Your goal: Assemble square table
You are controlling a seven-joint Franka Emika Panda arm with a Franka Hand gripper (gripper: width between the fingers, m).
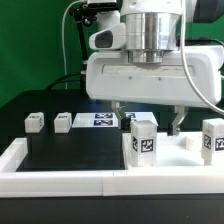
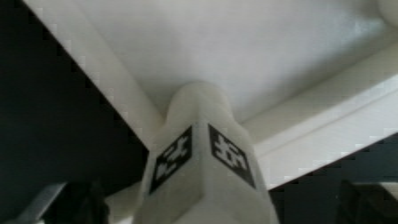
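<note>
Hand open, fingers spread wide. Leg stands upright below the hand, between the fingers. It bears black-and-white tags with no legible text. Slab apparently just under the leg.

The exterior view is looking from low and near, across the white border rail, facing the arm head-on. The wrist view is pointing down from very close onto a tagged leg standing on the slab's corner; both views are sharing what appears to be that leg and the slab under it.
</note>
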